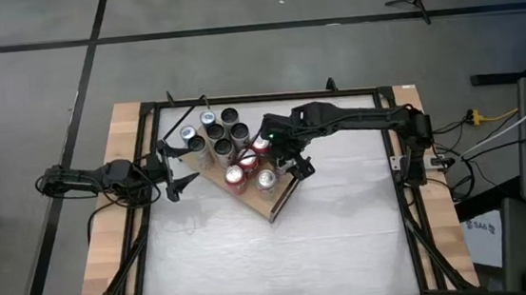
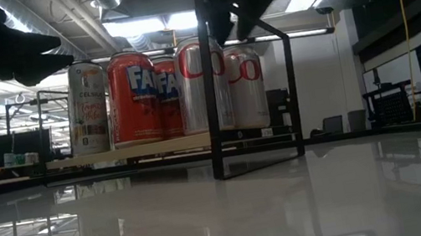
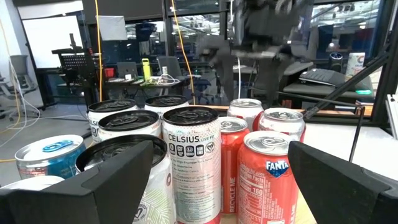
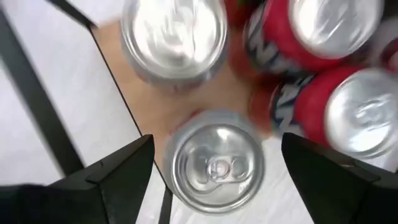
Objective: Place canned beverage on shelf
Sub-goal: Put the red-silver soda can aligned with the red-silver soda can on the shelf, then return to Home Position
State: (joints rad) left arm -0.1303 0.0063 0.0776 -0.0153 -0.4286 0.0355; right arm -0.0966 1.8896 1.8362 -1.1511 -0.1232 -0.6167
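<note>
The right hand [image 1: 281, 157] hangs over the near end of the shelf [image 1: 270, 207], its fingers [image 4: 109, 171] spread apart and closed on nothing. Straight below it, between the two fingers but touching neither, stands a silver can [image 4: 217, 163] on the wooden board, close to the board's edge and the black frame [image 2: 207, 85]. Just past that can from the hand stands another silver can [image 4: 174, 34], and to one side of it two red cans [image 4: 348, 115] stand close together. From table height, the right hand shows as a dark shape just above the tops of the silver cans [image 2: 205, 81] at the frame end of the shelf; whether it touches them cannot be told.

The left hand [image 1: 177, 165] waits beside the other end of the shelf, well above the table [image 1: 347, 236], its fingers [image 3: 87, 186] also wide apart and empty. Directly ahead of it is the crowd of cans: a white Celsius can [image 3: 191, 163] nearest, a red Fanta can [image 3: 268, 177] beside that, dark-topped cans [image 3: 127, 127] and a blue-topped can [image 3: 46, 155] off to one side, and more red cans behind. Beyond them the right arm hangs over the far cans.

The shelf sits at an angle on the table, between the two hands, loaded with cans along most of its length.
</note>
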